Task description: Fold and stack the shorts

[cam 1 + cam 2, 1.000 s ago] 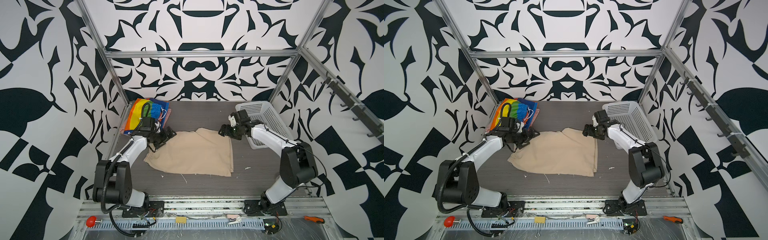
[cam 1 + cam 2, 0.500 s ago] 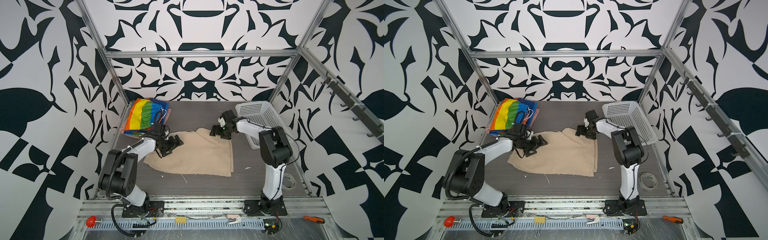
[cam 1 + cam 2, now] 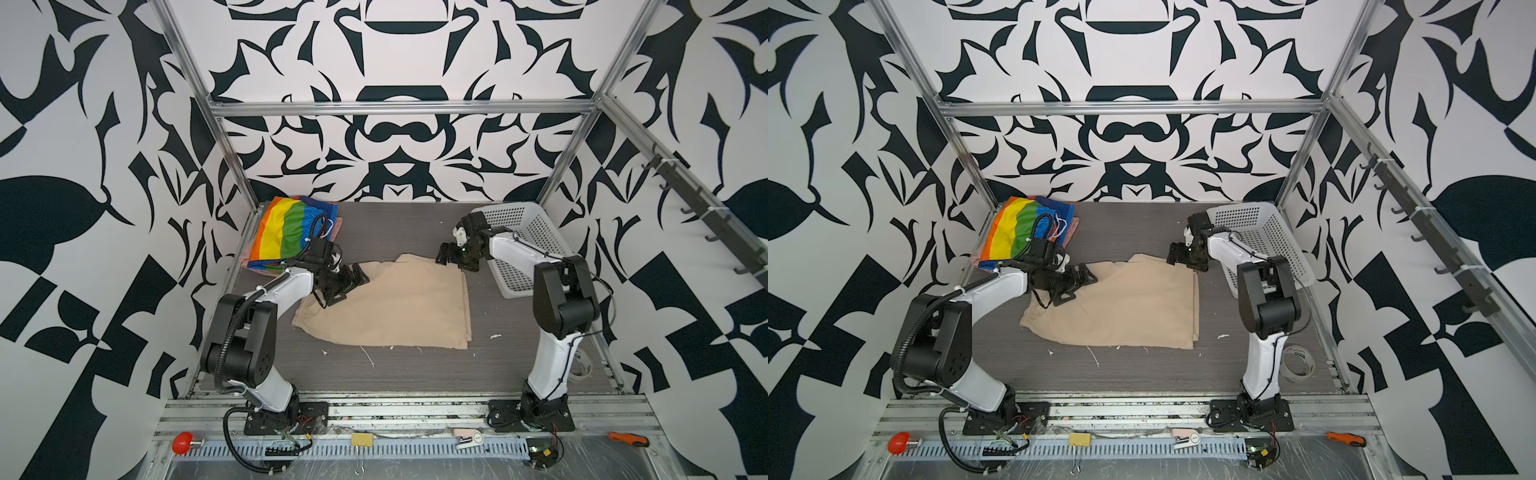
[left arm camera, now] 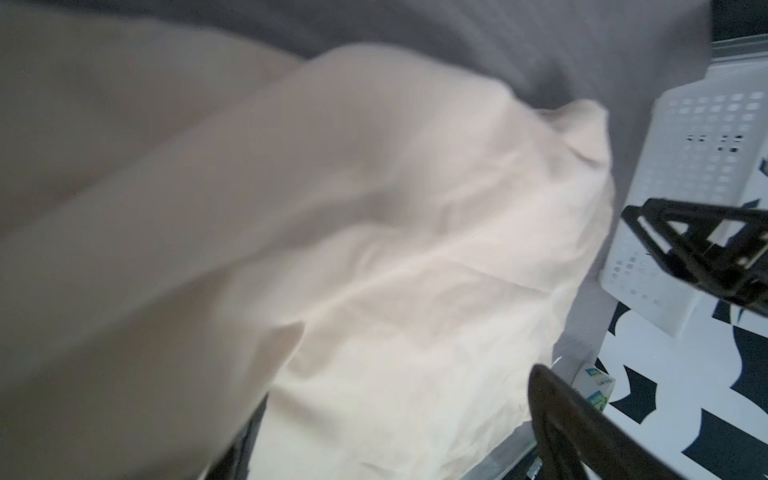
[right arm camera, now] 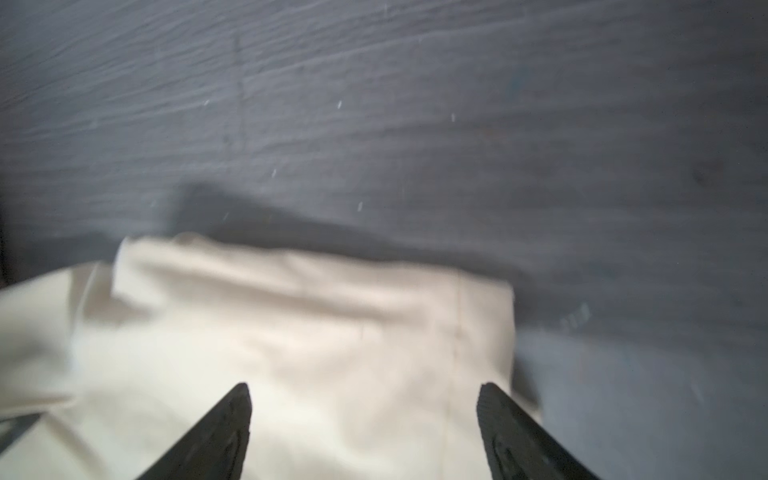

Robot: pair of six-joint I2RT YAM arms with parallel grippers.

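Note:
The beige shorts (image 3: 390, 303) (image 3: 1125, 303) lie spread flat in the middle of the table. The rainbow-striped shorts (image 3: 291, 232) (image 3: 1021, 232) lie folded in the back left corner, on a pink pair whose edge (image 3: 338, 224) peeks out. My left gripper (image 3: 353, 282) (image 3: 1079, 282) hangs open just over the beige pair's gathered left end. In the left wrist view the beige cloth (image 4: 374, 270) fills most of the picture. My right gripper (image 3: 451, 259) (image 3: 1179, 259) (image 5: 365, 390) is open above the far right corner of the beige cloth (image 5: 311, 332), holding nothing.
A white perforated basket (image 3: 528, 232) (image 3: 1262, 241) (image 4: 706, 145) stands at the back right, close behind the right arm. A tape roll (image 3: 1298, 361) lies near that arm's base. Small white scraps (image 3: 368, 357) dot the table in front of the shorts.
My left gripper has slid right, onto the beige pair's left end. The right arm's elbow has swung in and upright, with its gripper staying over the far right corner. The shorts have not moved.

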